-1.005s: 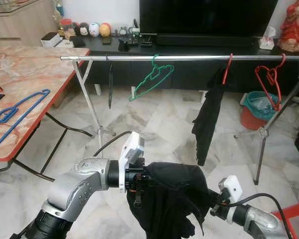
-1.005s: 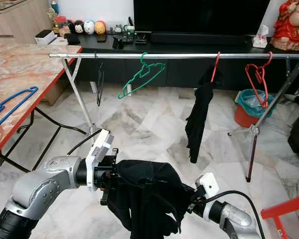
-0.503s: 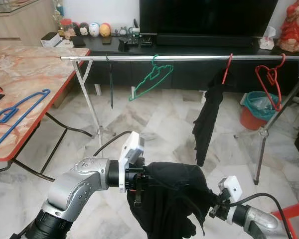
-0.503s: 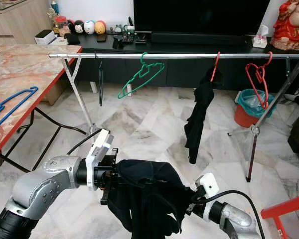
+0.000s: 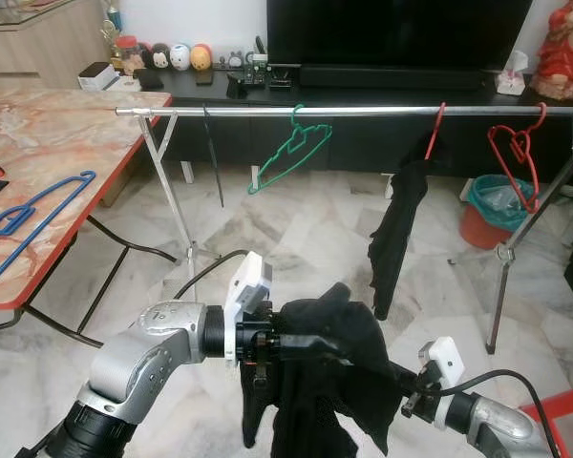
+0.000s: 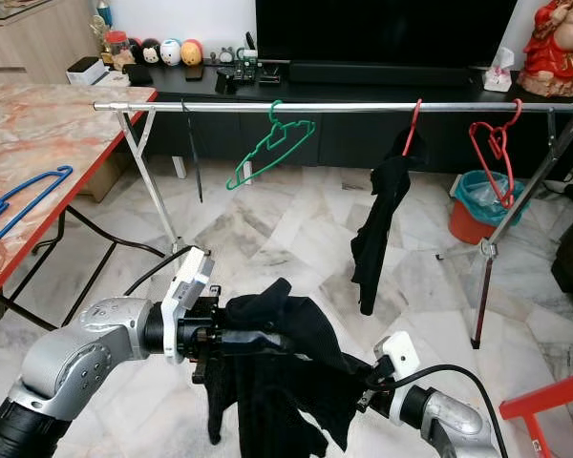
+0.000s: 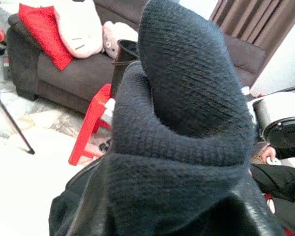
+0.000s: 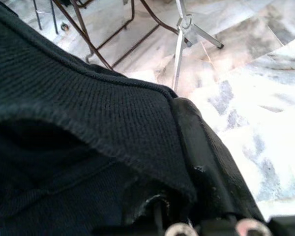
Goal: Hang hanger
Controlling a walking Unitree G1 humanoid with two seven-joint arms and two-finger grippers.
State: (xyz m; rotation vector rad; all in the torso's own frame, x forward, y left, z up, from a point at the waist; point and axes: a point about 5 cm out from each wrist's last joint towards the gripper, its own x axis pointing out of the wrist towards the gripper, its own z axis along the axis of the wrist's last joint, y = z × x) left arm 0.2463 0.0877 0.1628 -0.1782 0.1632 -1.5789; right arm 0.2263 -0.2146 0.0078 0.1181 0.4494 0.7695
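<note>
A black knitted garment (image 5: 329,382) hangs low in front of me between both arms, over the marble floor. My left gripper (image 5: 336,345) reaches in from the left and is open at the garment's upper part, with cloth between its fingers (image 7: 122,59). A fold stands up in a peak above them. My right gripper (image 5: 393,389) comes from the lower right with its tip buried under the cloth (image 8: 88,123). The steel clothes rail (image 5: 363,111) runs across the room farther ahead. It carries a green hanger (image 5: 288,153), a red hanger (image 5: 435,122) with a dark garment (image 5: 396,229), and an empty red hanger (image 5: 516,153).
A marble table with a red edge (image 5: 67,134) stands at the left with blue hangers (image 5: 29,219) on it. The rail's legs (image 5: 172,191) splay over the floor. A red bin (image 5: 492,205) sits at the right, a red stool (image 5: 563,405) at the lower right, and a TV cabinet behind.
The bundled garment has opened out: a fold now stands up in a peak and the rest hangs lower. My left gripper's fingers have come into sight. The hanging dark garment swayed slightly.
</note>
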